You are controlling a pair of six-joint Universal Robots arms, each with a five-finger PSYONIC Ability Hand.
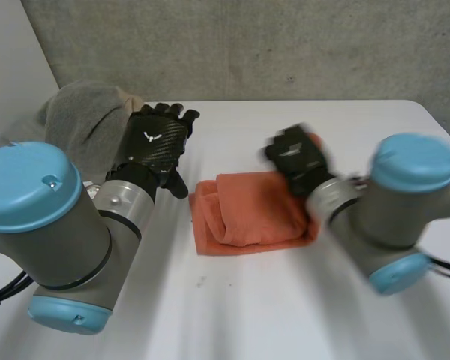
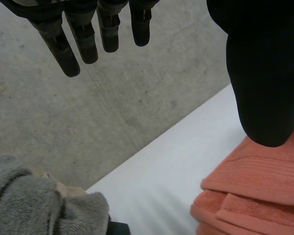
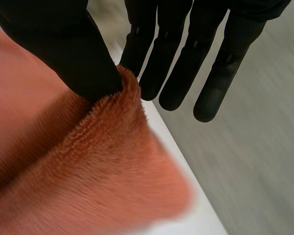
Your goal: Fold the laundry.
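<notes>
An orange towel [image 1: 247, 214] lies folded in layers on the middle of the white table [image 1: 247, 307]. My right hand [image 1: 296, 154] is at its far right corner; in the right wrist view the thumb [image 3: 63, 54] pinches a raised edge of the orange towel [image 3: 88, 171] against a finger, while the other fingers stay straight. Left of the towel hovers my left hand [image 1: 156, 139], open with straight fingers [image 2: 73, 44] and nothing in it. The orange towel's [image 2: 255, 196] left edge lies below the thumb in the left wrist view.
A heap of grey and beige cloth [image 1: 82, 120] sits at the table's far left corner, just beyond my left hand, and appears as grey cloth [image 2: 34, 205] in the left wrist view. A grey wall [image 1: 285, 45] stands behind the table.
</notes>
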